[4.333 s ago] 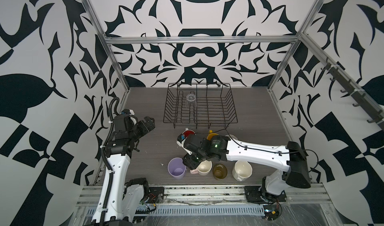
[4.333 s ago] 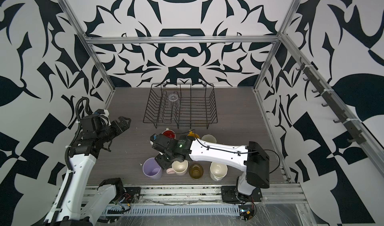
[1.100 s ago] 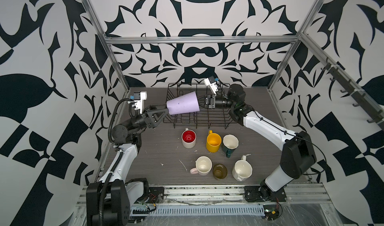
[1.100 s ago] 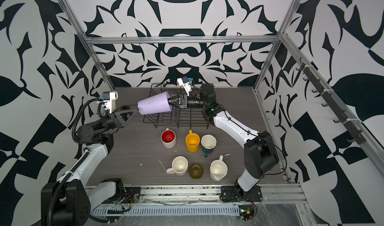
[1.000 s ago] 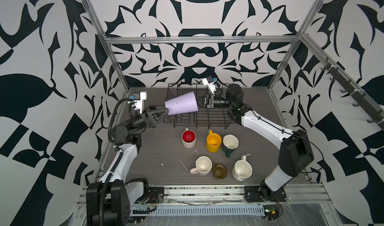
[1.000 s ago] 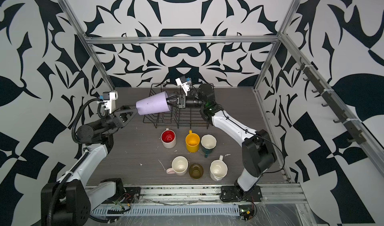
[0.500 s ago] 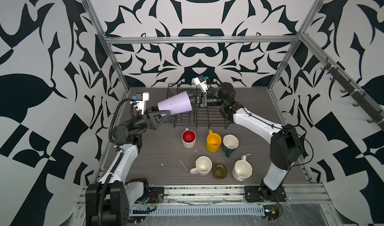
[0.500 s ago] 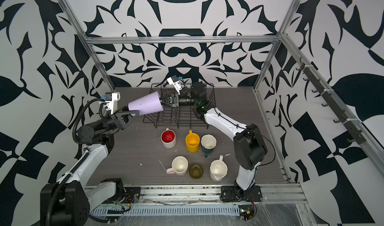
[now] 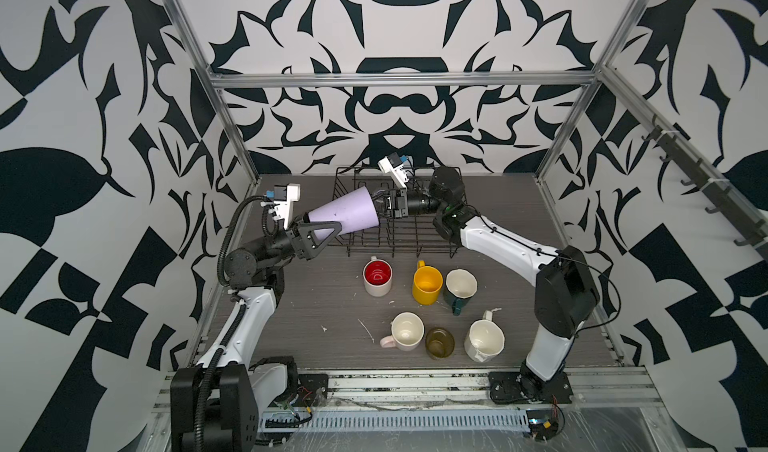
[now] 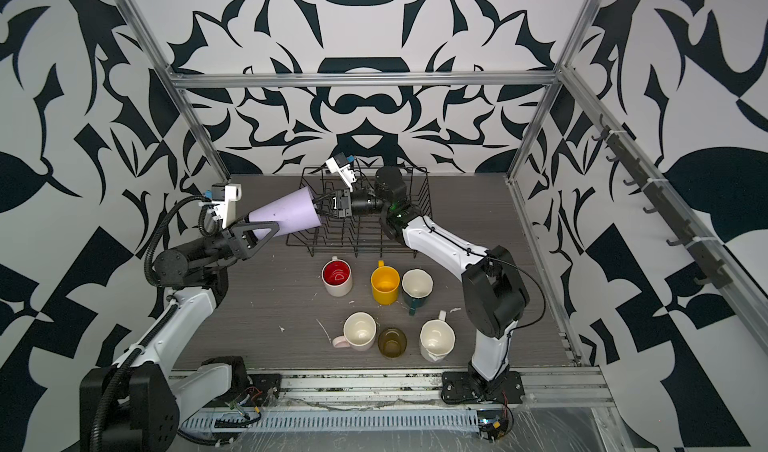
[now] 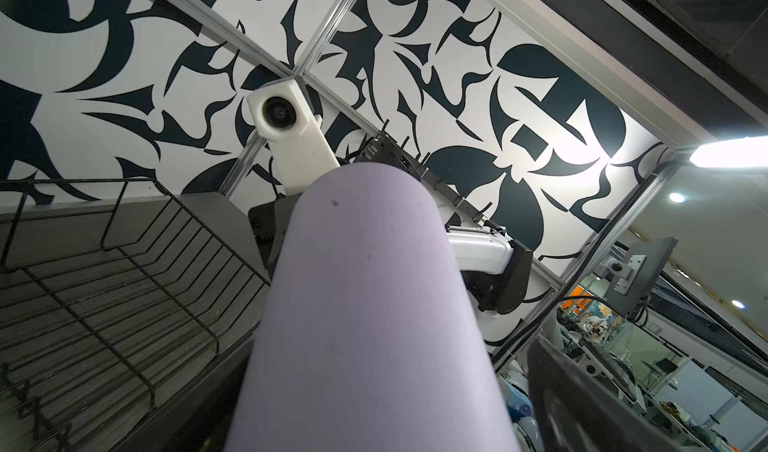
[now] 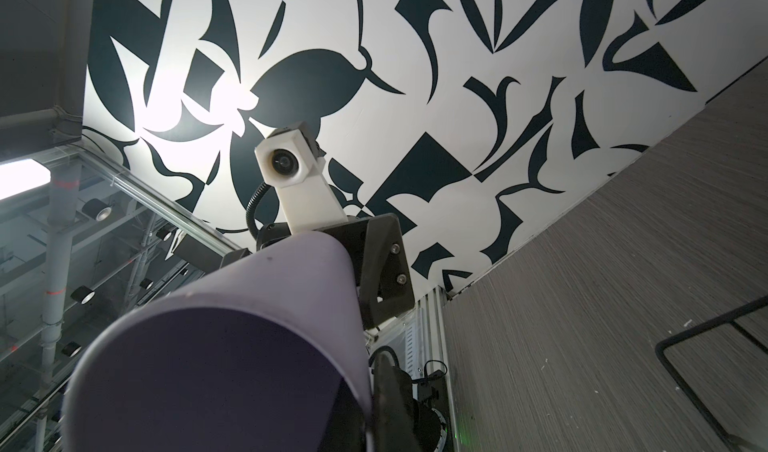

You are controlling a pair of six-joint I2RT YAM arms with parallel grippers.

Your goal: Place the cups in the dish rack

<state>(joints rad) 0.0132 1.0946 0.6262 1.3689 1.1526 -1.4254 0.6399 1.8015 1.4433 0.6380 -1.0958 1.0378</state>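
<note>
Right end effector (image 9: pixel 380 209) pinches lilac tumbler (image 9: pixel 351 214) rim; left end effector (image 9: pixel 326 226) spread.

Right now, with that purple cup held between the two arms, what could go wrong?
The lilac tumbler hangs tilted in mid-air by the dish rack, pinched only at its rim by the right jaws; that thin grip might slip. The left jaws stand open around its narrow end, so if the right lets go early it could drop onto the table.
</note>
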